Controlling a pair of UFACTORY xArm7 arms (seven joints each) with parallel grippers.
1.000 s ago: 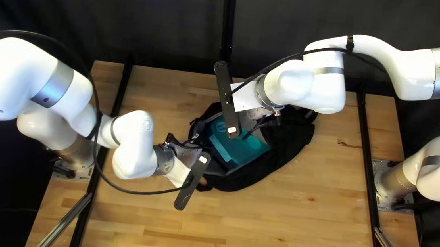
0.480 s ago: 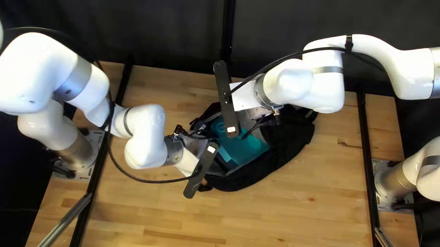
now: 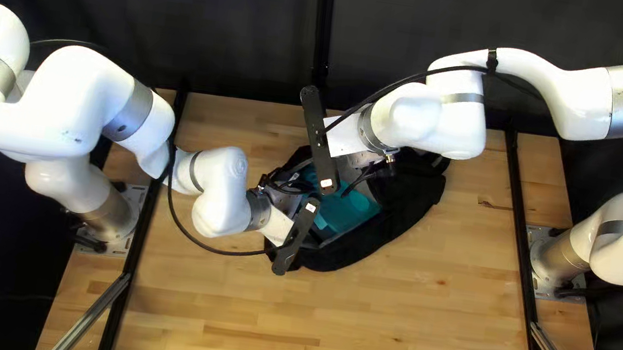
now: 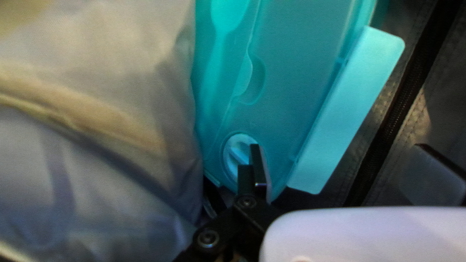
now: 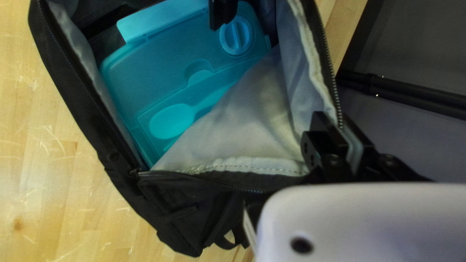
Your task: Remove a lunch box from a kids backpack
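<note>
Backpack [image 3: 411, 230] in top left view: lunch box [image 3: 347, 212] inside, left arm [image 3: 223, 195] at 9 o'clock. Left wrist view: left gripper's [image 4: 340, 148] fingers are spread, probably lining up the grab; next, straddle an edge and close. Right wrist view: right gripper's [image 5: 334, 120] clamped on the bag's rim [image 5: 331, 73].

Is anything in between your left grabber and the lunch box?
Nothing that I can see! One finger of my left gripper is right over the lunch box, by its round dial. But the backpack's pale lining covers part of the box's spoon side.
</note>
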